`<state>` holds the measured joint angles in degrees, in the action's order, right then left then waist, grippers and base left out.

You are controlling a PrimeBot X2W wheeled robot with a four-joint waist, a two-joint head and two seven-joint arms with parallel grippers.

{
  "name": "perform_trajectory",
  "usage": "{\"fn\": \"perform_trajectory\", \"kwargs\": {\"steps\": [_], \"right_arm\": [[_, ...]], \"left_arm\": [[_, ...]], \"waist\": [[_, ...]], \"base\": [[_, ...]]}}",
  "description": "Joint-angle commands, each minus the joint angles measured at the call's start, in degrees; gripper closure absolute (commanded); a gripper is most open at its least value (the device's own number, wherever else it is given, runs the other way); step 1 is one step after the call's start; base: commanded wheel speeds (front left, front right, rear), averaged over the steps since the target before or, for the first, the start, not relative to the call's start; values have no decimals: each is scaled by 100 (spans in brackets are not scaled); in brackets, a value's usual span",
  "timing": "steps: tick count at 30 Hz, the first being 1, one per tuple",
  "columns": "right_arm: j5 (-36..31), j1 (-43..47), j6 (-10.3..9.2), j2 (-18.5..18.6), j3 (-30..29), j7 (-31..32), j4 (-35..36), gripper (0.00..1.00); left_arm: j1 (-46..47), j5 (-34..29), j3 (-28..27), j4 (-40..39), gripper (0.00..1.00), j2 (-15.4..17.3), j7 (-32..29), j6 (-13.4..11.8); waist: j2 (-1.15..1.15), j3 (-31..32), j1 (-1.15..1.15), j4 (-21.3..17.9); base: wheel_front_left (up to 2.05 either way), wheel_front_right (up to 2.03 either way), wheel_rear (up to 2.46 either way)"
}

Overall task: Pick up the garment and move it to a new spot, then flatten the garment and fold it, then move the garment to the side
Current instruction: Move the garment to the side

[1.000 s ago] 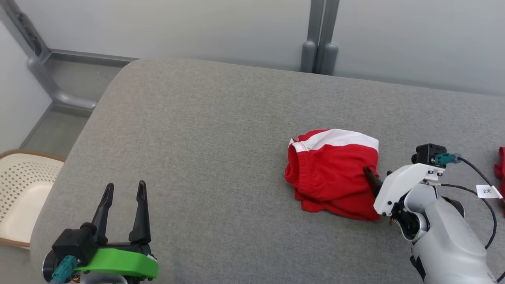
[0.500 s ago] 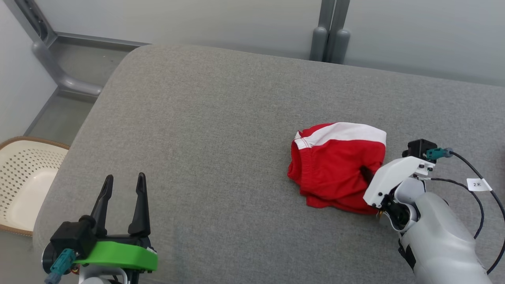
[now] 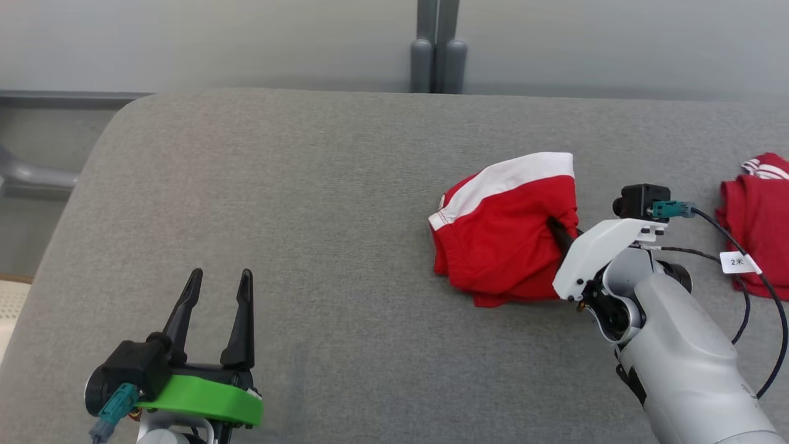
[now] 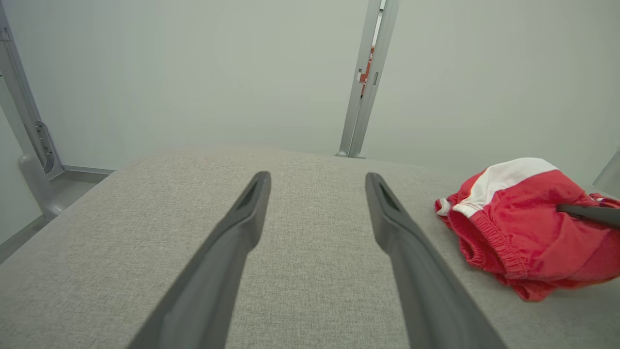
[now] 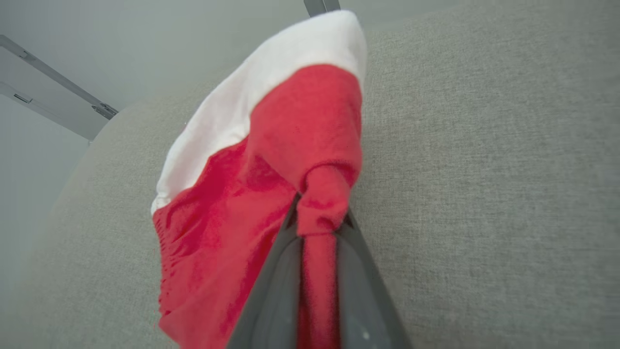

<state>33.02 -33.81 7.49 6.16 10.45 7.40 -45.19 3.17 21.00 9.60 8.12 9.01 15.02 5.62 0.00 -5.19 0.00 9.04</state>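
2 grippers: right gripper point(image 5: 319, 215) pinched narrow on fold at right edge of garment point(image 3: 499, 240); left gripper point(image 3: 222, 274) wide, empty, well apart. Garment bunched on grey pad point(image 3: 308, 185), right of middle. Risks: thin pinch may slip on lift; if only 1 layer caught, rest drags; other red cloth point(image 3: 755, 222) near arm, could get swept. Basket rim point(image 3: 6, 290) at left edge, contents hidden.

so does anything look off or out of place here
Nothing spilled or damaged. The red garment is a crumpled heap, not flat, one fold pinched where the right gripper has its jaws shut. A second red garment lies apart at the right edge of the grey surface.
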Motion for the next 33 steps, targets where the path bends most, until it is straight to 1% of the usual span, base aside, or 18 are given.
{"fn": "perform_trajectory", "kwargs": {"steps": [1,6,10,14,18,22,25,33], "right_arm": [[88,-23,1,37,88,-7,82,100],[259,69,2,87,374,-36,350,100],[365,89,2,134,548,-83,583,100],[447,55,2,166,674,-120,765,100],[537,-63,2,209,787,-140,916,100],[532,-309,2,364,880,-98,1005,100],[562,-570,2,528,866,-60,1038,100],[654,-1288,2,1177,1021,21,952,100]], "left_arm": [[110,-33,32,-8,0,52,-2,35],[212,-58,138,-23,0,104,-14,65],[329,-100,248,-68,0,142,-66,84],[421,-122,300,-114,0,194,-115,78],[532,-132,332,-192,0,265,-199,70],[647,-160,346,-310,0,372,-296,72],[760,-186,351,-425,0,443,-378,75],[1053,-215,417,-679,0,622,-589,97]], "waist": [[0,-2,0,-668],[0,-48,0,-1352],[0,-148,0,-1803],[0,-273,0,-2187],[0,-450,0,-2453],[0,-681,0,-2576],[0,-902,0,-2580],[0,-1547,0,-2328]], "base": [[0,0,0],[0,0,0],[0,0,0],[0,0,0],[0,0,0],[0,0,0],[0,0,0],[0,0,0]]}}
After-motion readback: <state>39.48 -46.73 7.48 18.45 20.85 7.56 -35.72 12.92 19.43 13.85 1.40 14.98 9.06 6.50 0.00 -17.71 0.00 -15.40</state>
